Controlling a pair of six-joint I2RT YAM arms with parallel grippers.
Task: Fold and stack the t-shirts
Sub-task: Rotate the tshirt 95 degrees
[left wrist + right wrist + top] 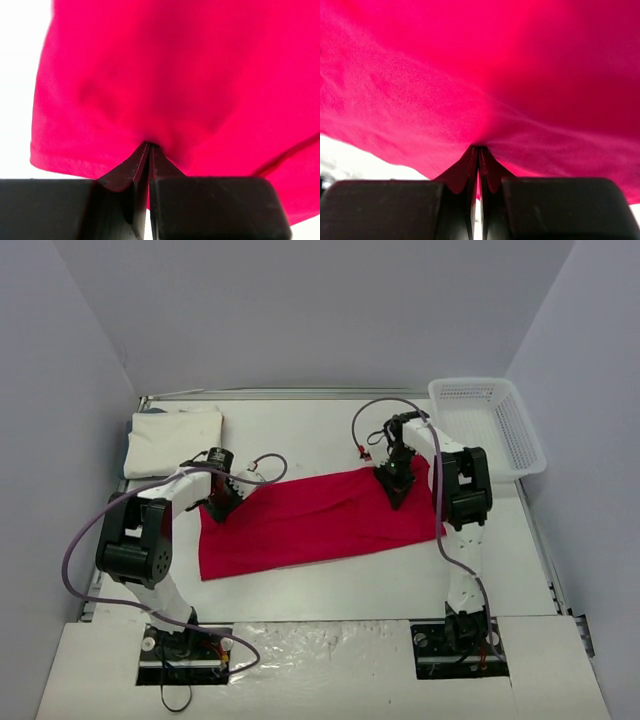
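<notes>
On the table, left jaws and right jaws each pinch tight a fold of the red t-shirt

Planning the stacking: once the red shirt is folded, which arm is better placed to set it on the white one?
Probably left. The white shirt lies folded at the far left, just beyond the left hand, which pinches the red shirt. The right hand grips the opposite end, near the basket.

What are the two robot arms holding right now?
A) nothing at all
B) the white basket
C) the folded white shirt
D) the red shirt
D: the left end effector and the right end effector are each pinched shut on the red shirt.
</notes>
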